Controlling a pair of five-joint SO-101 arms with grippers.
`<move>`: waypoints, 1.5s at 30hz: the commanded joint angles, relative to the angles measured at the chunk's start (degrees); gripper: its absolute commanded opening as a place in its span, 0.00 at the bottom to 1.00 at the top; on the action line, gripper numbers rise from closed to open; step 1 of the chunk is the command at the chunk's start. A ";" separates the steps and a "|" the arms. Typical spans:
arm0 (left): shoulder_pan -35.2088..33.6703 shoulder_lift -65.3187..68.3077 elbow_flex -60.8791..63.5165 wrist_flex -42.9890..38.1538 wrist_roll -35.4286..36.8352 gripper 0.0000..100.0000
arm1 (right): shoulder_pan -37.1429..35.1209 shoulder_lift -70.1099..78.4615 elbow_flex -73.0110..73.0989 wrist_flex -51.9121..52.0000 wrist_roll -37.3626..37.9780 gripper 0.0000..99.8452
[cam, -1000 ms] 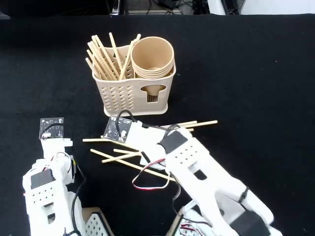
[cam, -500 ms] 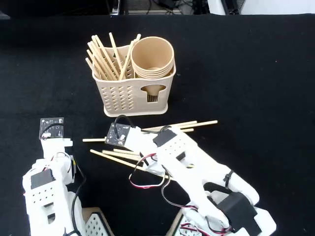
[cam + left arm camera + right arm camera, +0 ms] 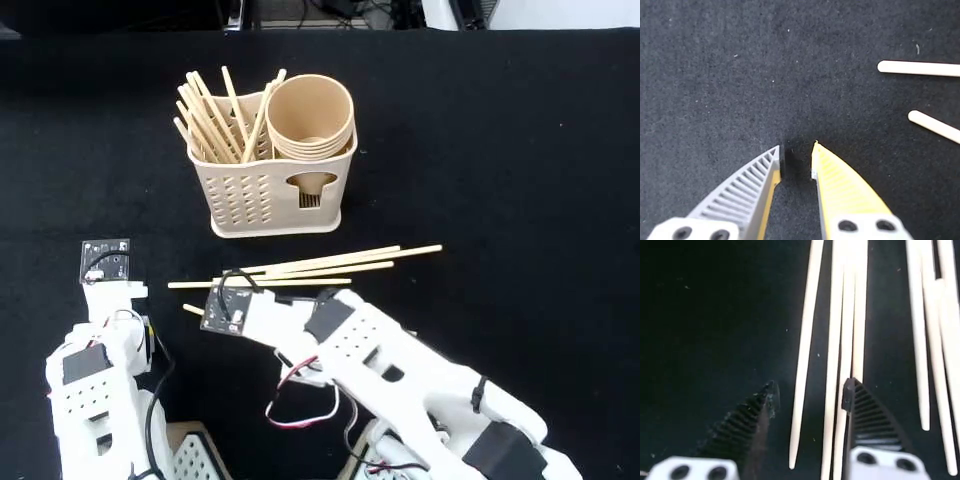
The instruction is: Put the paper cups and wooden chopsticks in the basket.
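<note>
A beige slotted basket (image 3: 268, 192) stands at the back of the black table. It holds a stack of paper cups (image 3: 310, 115) and a bundle of wooden chopsticks (image 3: 213, 118). Several loose chopsticks (image 3: 320, 265) lie in front of it. My right arm (image 3: 350, 340) lies low over the nearer ones. My right gripper (image 3: 810, 386) is open and straddles loose chopsticks (image 3: 804, 355), gripping nothing. My left gripper (image 3: 796, 149) hovers over bare cloth at the front left, its fingers a narrow gap apart and empty. Two chopstick ends (image 3: 920, 68) lie off to its side.
The left arm (image 3: 100, 340) stands at the front left corner. Wide black cloth (image 3: 500, 180) lies free to the right of the basket and behind it. Red and white cables (image 3: 300, 400) hang under the right arm.
My right arm has drawn back toward the table's front and left, uncovering the long chopsticks by the basket. The left arm has kept still.
</note>
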 commanded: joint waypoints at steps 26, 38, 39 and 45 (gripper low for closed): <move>-0.48 0.09 0.13 -1.23 -0.35 0.12 | 8.18 14.29 -9.19 -6.77 2.37 0.04; -0.48 0.09 0.13 -1.23 -0.35 0.12 | 13.10 9.10 -11.12 -4.75 8.44 0.01; -0.48 0.09 0.13 -1.23 -0.35 0.12 | 14.59 7.78 -10.95 -4.66 9.05 0.01; -0.48 0.09 0.13 -1.23 -0.35 0.12 | 20.13 5.14 -8.48 -4.75 13.45 0.01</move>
